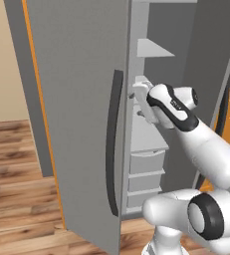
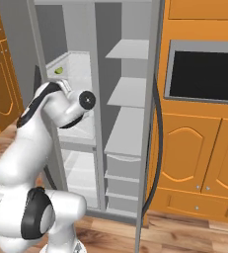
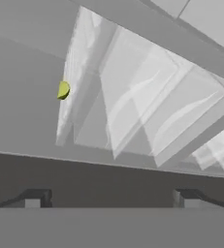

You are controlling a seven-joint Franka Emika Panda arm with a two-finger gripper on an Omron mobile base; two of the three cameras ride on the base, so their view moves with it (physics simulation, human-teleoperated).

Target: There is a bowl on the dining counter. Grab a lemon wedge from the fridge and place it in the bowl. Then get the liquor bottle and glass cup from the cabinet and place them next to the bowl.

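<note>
The fridge [image 2: 100,99] stands with its door [image 1: 76,119] swung wide, and the arm reaches into the open compartment with its hand up around mid-height. The gripper [image 3: 108,197] has its jaws spread wide with nothing between them; in the hand view the two dark fingertips [image 3: 33,198] sit far apart at the bottom of the picture.

The lemon wedge [image 2: 59,70], a small yellow-green piece, lies on an upper shelf [image 2: 76,66] in the left part of the fridge, toward the left wall. From the right base view it sits above the hand and a little to its left, so the hand is lower than the shelf that carries the wedge. In the hand view the same wedge [image 3: 63,90] shows in the upper left, well off the midline between the jaws and well apart from them, with the pale translucent shelving running away to the right.

That offset is what the next reach turns on, I'd judge: the jaws need to rise and shift toward the left wall before the wedge lies between them. The wedge is too small here to tell which way its long axis runs, so the grasp angle is hard to call. The pickup step is not yet done.
</note>
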